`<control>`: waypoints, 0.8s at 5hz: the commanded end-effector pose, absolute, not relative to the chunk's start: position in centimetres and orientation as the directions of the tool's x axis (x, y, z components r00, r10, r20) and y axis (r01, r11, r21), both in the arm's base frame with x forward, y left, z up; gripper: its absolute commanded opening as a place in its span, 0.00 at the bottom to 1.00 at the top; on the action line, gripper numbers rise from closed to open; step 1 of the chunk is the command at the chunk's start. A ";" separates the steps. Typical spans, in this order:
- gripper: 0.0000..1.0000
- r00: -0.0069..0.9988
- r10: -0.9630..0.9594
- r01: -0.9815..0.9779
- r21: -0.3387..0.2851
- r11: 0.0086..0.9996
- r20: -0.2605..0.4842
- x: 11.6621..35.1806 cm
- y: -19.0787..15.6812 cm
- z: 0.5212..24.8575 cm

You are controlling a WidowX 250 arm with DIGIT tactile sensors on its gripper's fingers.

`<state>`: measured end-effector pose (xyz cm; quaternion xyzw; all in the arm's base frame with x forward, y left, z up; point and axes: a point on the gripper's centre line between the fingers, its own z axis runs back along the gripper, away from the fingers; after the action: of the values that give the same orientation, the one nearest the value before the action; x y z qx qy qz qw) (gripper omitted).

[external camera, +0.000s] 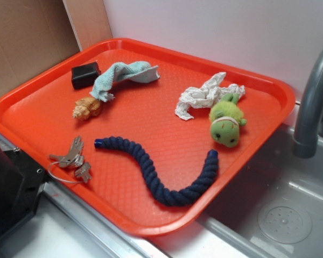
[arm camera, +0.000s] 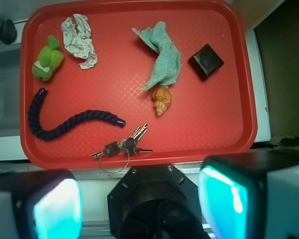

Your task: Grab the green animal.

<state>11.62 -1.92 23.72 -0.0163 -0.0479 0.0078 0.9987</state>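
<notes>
The green animal is a small lime-green plush lying on the right side of the red tray, just beside the white paper wad. In the wrist view the green animal lies at the tray's upper left. My gripper is open and empty. Its two cyan-padded fingers stand wide apart, high over the robot base, outside the tray's near edge and far from the plush. The gripper is not in the exterior view.
On the tray lie a navy rope, keys, a tan seashell figure, a teal cloth and a black box. A grey faucet and sink are to the right. Cardboard stands behind.
</notes>
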 end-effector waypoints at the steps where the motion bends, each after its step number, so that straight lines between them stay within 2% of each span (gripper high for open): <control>1: 1.00 0.995 0.017 -0.014 -0.033 0.999 0.096 11.6 -1.9 23.7; 2: 1.00 0.964 0.247 -0.240 -0.077 0.968 0.093 16.6 -3.2 20.8; 3: 1.00 0.872 0.488 -0.472 -0.203 0.858 0.036 21.8 -3.5 19.3; 4: 1.00 0.872 0.488 -0.472 -0.203 0.858 0.036 21.8 -3.5 19.3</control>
<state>21.13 -3.94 18.00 -0.0861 -0.0194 0.2489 0.9645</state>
